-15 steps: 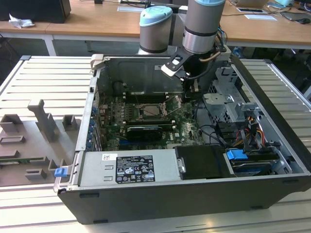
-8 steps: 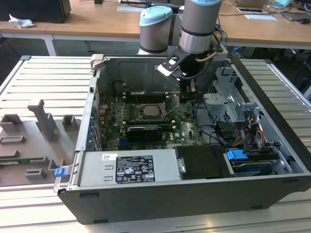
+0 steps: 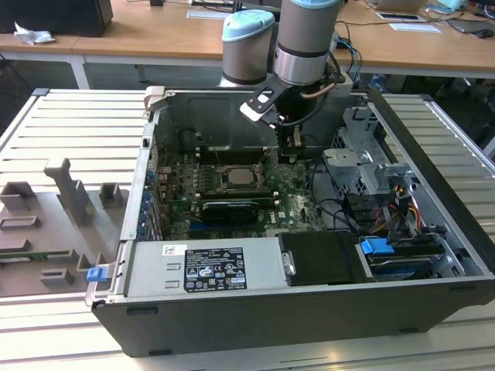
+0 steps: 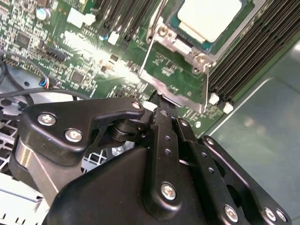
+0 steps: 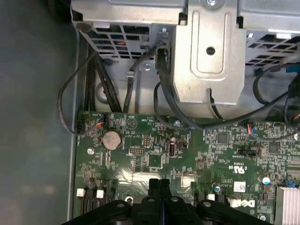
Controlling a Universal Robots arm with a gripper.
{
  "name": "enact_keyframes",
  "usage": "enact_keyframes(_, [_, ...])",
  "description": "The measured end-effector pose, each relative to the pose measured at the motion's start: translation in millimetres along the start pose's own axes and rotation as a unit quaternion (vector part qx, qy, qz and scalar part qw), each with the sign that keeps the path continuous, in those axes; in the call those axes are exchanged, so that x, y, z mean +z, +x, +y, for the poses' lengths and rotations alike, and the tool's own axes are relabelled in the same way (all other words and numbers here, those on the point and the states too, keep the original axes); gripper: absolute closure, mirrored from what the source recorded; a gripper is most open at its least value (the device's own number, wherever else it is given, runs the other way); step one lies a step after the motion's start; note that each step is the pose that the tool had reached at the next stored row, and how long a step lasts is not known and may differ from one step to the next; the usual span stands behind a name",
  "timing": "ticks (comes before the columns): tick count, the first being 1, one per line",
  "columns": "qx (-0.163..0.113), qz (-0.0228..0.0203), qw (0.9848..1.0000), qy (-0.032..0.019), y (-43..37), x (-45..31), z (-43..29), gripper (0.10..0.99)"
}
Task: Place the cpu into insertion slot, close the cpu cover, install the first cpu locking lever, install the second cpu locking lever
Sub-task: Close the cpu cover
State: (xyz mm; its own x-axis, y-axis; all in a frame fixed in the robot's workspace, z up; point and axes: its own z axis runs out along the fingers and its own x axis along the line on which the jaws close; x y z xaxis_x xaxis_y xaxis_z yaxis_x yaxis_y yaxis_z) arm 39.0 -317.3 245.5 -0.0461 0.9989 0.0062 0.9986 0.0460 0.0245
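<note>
We see the black two-fingered gripper with its fingers pressed flat together, only a thin seam between them; we cannot tell whether anything thin is pinched there. In the exterior view the gripper reaches down from the grey robot arm into the open black computer case, just to that view's right of the socket.

In the second wrist view the fingertips meet the outer edge of the cpu cover, a thin silvery metal frame with a cut-out centre. It stands raised from the socket and tilted toward the gripper, and the green board shows through its opening. We cannot tell whether the fingers touch it or only sit just beside it.

Beyond the cover lies the cpu, a small square chip with a pale silvery face. It is seated face up in the insertion slot, the square metal-rimmed socket. Long black memory slots run alongside the socket.

Around the fingers the first wrist view shows the green motherboard with a round silver coin cell, black cables and a grey sheet-metal drive cage. In the exterior view a black graphics card lies near the socket, and a silver power supply box sits at the case's near wall.
</note>
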Motion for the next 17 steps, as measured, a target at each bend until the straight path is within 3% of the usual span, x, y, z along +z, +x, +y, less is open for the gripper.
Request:
enact_keyframes(8, [0.000,0.0001,1.0000,0.0000,1.2,-0.1,-24.3,0.980])
enact_keyframes(12, [0.000,0.0000,1.0000,0.0000,1.4,0.9,-28.0,0.980])
enact_keyframes(17, [0.000,0.0000,1.0000,0.0000,2.0,6.0,-38.2,0.980])
